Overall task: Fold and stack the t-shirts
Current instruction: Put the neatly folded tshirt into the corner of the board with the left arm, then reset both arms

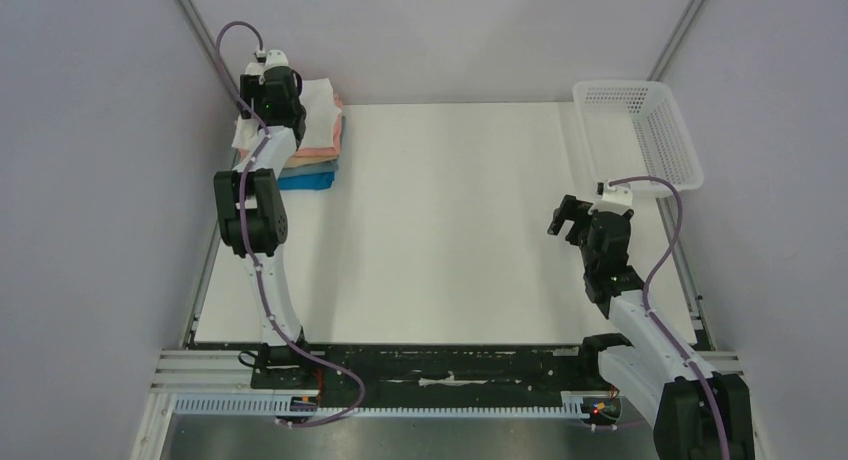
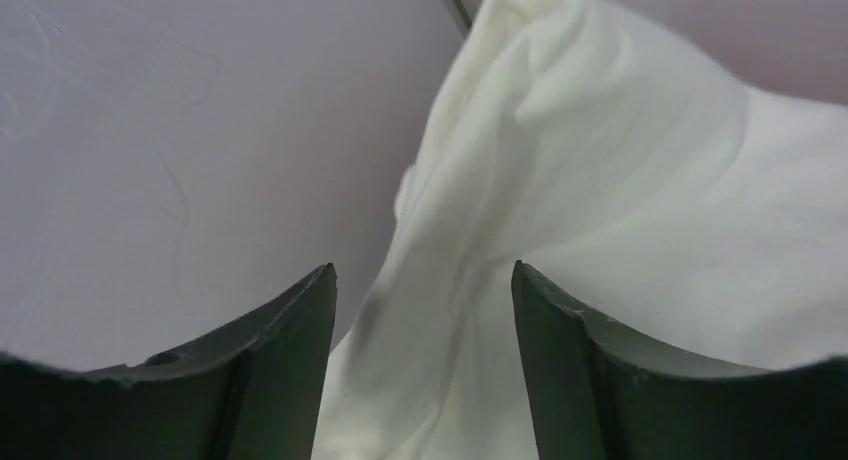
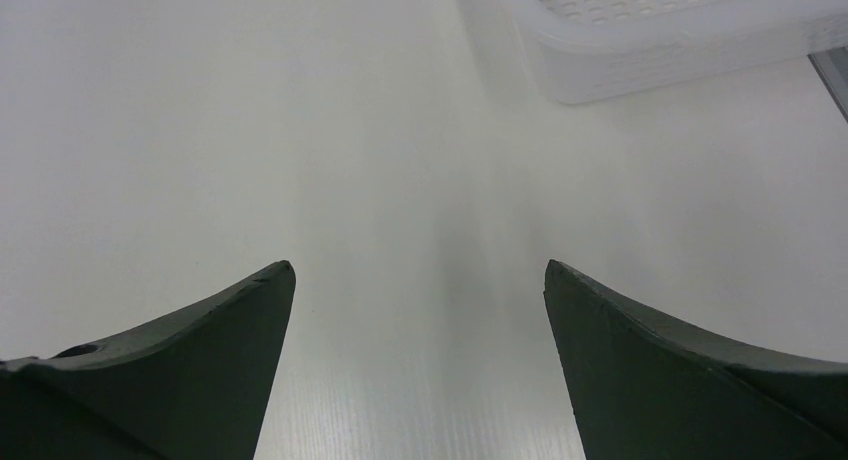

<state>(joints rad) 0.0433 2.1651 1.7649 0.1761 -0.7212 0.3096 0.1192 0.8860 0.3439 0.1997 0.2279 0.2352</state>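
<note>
The t-shirts lie stacked at the far left corner of the table. A plain white shirt (image 1: 318,102) lies rumpled on top, over a salmon pink one (image 1: 322,151) and a bright blue one (image 1: 306,181). My left gripper (image 1: 268,84) hangs over the stack's left side. In the left wrist view my left gripper (image 2: 422,270) is open, and a raised fold of the white shirt (image 2: 600,180) fills the gap beyond its fingertips. My right gripper (image 1: 563,218) is open and empty above bare table at the right, as the right wrist view (image 3: 420,270) shows.
A white mesh basket (image 1: 640,130) stands at the far right corner and also shows in the right wrist view (image 3: 680,30). Grey walls close in the left, back and right sides. The wall (image 2: 180,130) is close beside the stack.
</note>
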